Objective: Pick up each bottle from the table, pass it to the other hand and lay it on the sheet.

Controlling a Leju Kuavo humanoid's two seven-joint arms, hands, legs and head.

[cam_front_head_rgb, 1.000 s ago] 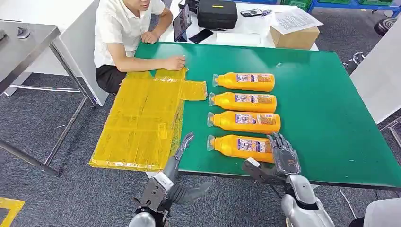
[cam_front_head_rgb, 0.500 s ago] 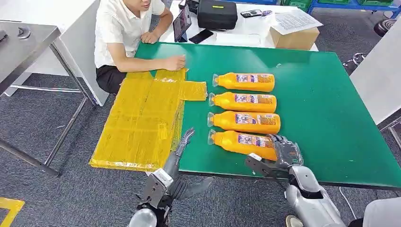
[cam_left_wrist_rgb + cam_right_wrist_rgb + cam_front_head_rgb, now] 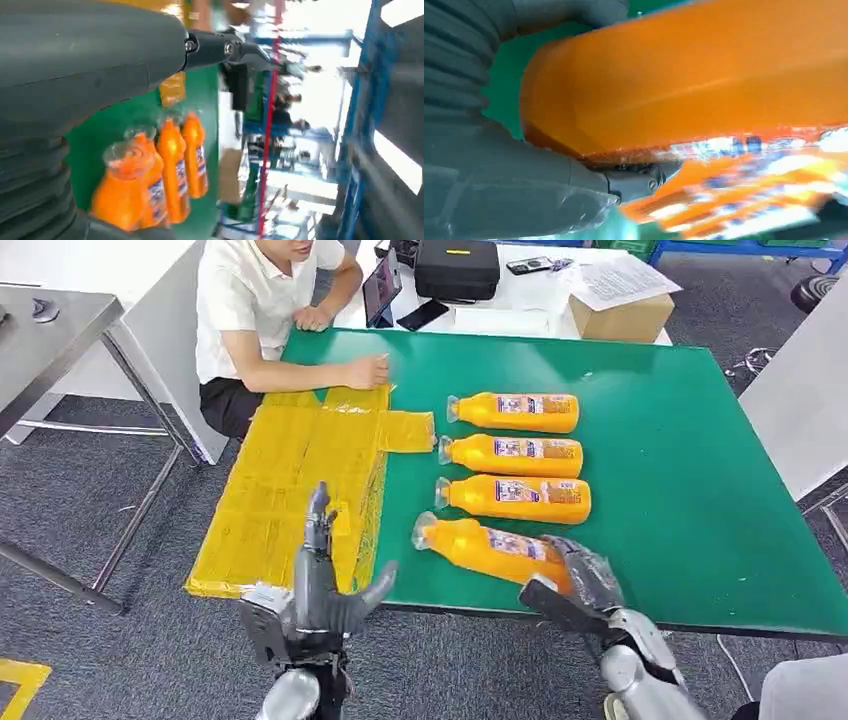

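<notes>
Several orange bottles lie in a row on the green table (image 3: 680, 480). My right hand (image 3: 585, 575) grips the base end of the nearest bottle (image 3: 480, 545), which is tilted with its clear cap raised toward the left; the right wrist view shows that bottle (image 3: 694, 85) pressed against the thumb. The other bottles (image 3: 515, 498) lie flat behind it. My left hand (image 3: 318, 580) stands open in front of the table, fingers pointing up, over the near part of the yellow sheet (image 3: 290, 490). In the left wrist view the bottles (image 3: 150, 175) lie beyond the thumb.
A person sits at the table's far left corner with a hand (image 3: 368, 370) resting on the sheet's far edge. A black case (image 3: 457, 267), a tablet and a cardboard box (image 3: 620, 315) stand on the white table behind. A grey metal table (image 3: 50, 330) stands at the left.
My right hand has closed on the nearest bottle and lifted it, swinging its cap end leftward. My left hand has risen and turned upright with its fingers spread.
</notes>
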